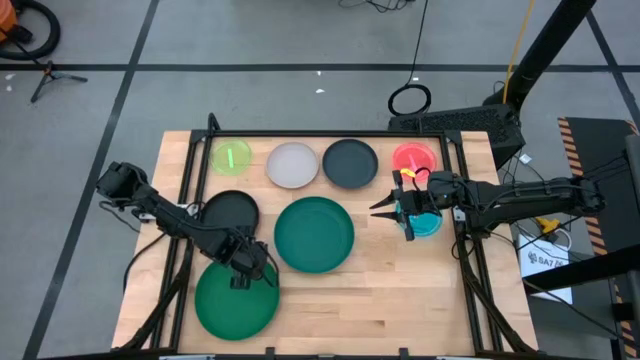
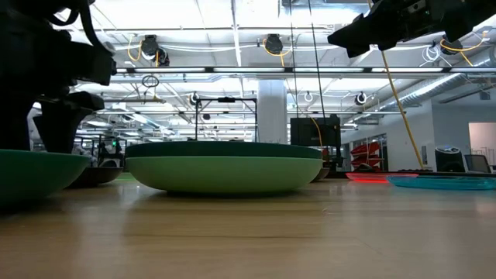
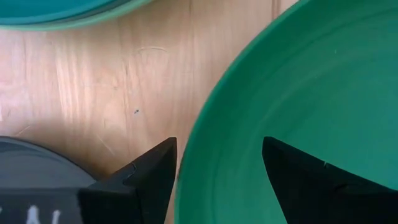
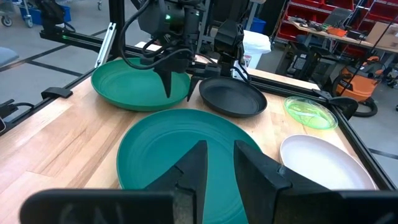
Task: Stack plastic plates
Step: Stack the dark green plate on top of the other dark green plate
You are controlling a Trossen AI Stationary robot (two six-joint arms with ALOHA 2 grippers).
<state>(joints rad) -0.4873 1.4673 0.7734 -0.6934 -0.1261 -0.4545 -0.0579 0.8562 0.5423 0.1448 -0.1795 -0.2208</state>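
A: Left gripper (image 1: 243,277)?
B: Jaws apart, straddling the dark green plate (image 1: 236,298) rim at its 12 o'clock; nothing clamped.
A: Right gripper (image 1: 383,207)?
B: Narrowly parted, empty, at 3 o'clock of the central stacked teal plate (image 1: 314,234).

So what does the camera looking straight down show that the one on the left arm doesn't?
Only the overhead view shows the whole table, both arms, and the lime, white, dark grey, red and cyan plates. Only the left wrist view shows the left gripper close up, its fingers open astride the green plate's rim. Both show that green plate, the black plate and the central stack.
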